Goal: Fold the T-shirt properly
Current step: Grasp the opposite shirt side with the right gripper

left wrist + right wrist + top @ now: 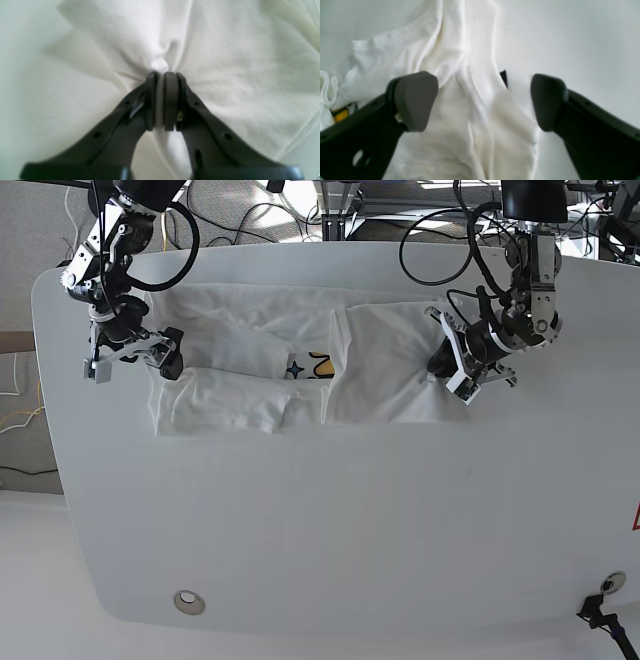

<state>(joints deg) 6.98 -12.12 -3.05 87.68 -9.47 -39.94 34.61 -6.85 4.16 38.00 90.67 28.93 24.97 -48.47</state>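
The shirt point(290, 385) lies partly folded at the table's point(330, 520) 12 o'clock side. The left claw point(163, 75) pinches its cloth tight. The right claw point(483, 100) hangs wide open over the shirt's other edge. Next, I think it should close there, then both fold.

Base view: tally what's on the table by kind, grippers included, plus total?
T-shirt: 1, white, partly folded, a strip of print showing
Grippers: 2, the left gripper shut on the T-shirt, the right gripper open over the cloth
Table: 1, white
Round metal fittings near the table's front edge: 2
Total: 6
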